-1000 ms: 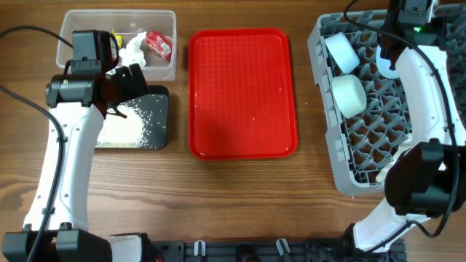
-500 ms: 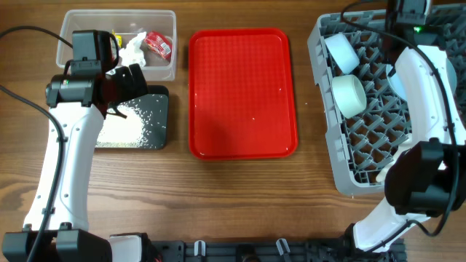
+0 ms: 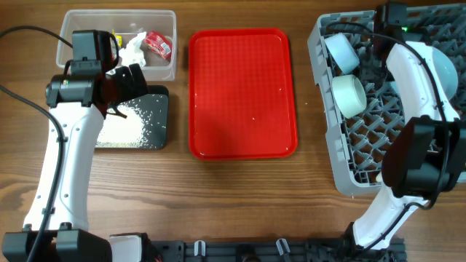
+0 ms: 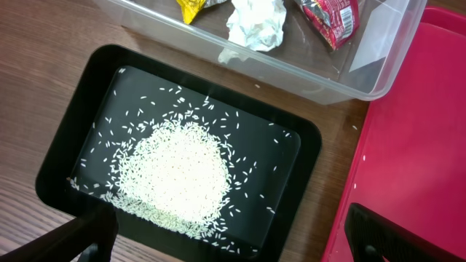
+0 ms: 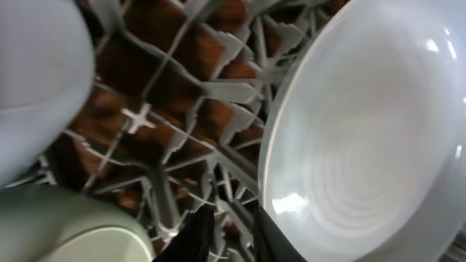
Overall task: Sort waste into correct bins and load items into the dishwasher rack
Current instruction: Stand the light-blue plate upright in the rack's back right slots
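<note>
The grey dishwasher rack [image 3: 331, 145] at the right holds a pale blue bowl [image 3: 341, 51], a mint green bowl [image 3: 349, 94] and a pale blue plate [image 3: 441, 69] lying tilted. My right gripper [image 5: 233, 218] hovers over the lattice just left of the plate [image 5: 364, 131]. Its jaws are a narrow gap apart with nothing between them. My left gripper [image 4: 244, 240] hangs open and empty above the black tray [image 4: 306, 138] of rice grains [image 4: 175, 171]. The clear tub [image 3: 164, 69] holds a yellow wrapper [image 4: 193, 7], a white napkin [image 4: 255, 22] and a red wrapper [image 4: 331, 18].
A flat red tray [image 3: 242, 93] lies between the bins and the rack, with a few rice grains on it. The left arm [image 3: 69, 145] reaches up the table's left side. The right arm [image 3: 419, 80] arches over the rack.
My right gripper has let go of the plate, which now leans further right in the rack. The gripper drew back to the left and its jaws opened slightly. The left arm has not moved.
</note>
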Action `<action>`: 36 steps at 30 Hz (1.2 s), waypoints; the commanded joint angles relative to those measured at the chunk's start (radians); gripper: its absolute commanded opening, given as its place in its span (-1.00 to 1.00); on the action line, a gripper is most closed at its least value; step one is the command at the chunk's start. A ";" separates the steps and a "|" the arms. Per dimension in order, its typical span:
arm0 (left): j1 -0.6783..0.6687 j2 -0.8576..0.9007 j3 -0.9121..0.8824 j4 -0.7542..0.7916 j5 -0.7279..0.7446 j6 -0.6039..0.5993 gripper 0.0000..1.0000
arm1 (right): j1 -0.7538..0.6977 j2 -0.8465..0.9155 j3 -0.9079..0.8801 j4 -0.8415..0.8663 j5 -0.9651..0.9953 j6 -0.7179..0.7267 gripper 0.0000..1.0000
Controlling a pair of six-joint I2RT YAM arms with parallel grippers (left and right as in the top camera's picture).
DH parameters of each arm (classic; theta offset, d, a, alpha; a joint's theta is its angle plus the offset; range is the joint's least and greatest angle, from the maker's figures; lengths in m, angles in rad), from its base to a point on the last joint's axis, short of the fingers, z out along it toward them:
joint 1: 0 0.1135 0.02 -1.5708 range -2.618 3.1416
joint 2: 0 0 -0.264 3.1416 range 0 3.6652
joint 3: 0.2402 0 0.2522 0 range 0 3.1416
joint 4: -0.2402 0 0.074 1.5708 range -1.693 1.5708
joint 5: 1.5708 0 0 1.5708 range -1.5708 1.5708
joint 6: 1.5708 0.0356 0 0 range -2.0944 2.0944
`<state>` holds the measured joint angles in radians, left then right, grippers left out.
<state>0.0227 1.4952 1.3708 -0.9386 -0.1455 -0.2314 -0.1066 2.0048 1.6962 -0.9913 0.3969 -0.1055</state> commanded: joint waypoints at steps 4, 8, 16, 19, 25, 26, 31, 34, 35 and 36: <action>0.006 -0.007 0.008 0.002 -0.009 -0.016 1.00 | -0.006 -0.009 0.002 -0.006 0.056 0.058 -0.64; 0.006 -0.007 0.007 0.002 -0.009 -0.016 1.00 | -0.006 -0.094 0.002 0.029 0.057 0.079 -0.31; 0.006 -0.007 0.008 0.002 -0.009 -0.016 1.00 | -0.067 -0.063 -0.003 -0.002 -0.041 0.053 -0.56; 0.006 -0.007 0.008 0.002 -0.009 -0.016 1.00 | -0.081 -0.063 -0.003 -0.004 -0.056 0.083 -0.56; 0.006 -0.007 0.007 0.002 -0.009 -0.016 1.00 | -0.332 -0.089 0.036 -0.001 -0.504 0.288 -0.07; 0.006 -0.007 0.007 0.002 -0.009 -0.016 1.00 | -0.396 -0.097 0.037 -0.004 -0.600 0.279 0.35; 0.006 -0.007 0.007 0.002 -0.009 -0.016 1.00 | -0.580 -0.096 -0.006 0.022 -0.656 0.246 0.16; 0.006 -0.007 0.007 0.002 -0.009 -0.016 1.00 | -0.593 -0.064 -0.026 0.041 -0.652 0.242 0.11; 0.006 -0.007 0.007 0.002 -0.009 -0.016 1.00 | -0.593 -0.051 -0.035 0.045 -0.649 0.243 0.07; 0.006 -0.007 0.007 0.002 -0.009 -0.016 1.00 | -0.593 -0.034 -0.050 0.049 -0.632 0.248 0.00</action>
<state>0.0227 1.4952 1.3708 -0.9386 -0.1455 -0.2314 -0.7033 1.9324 1.6791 -0.9497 -0.2256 0.1413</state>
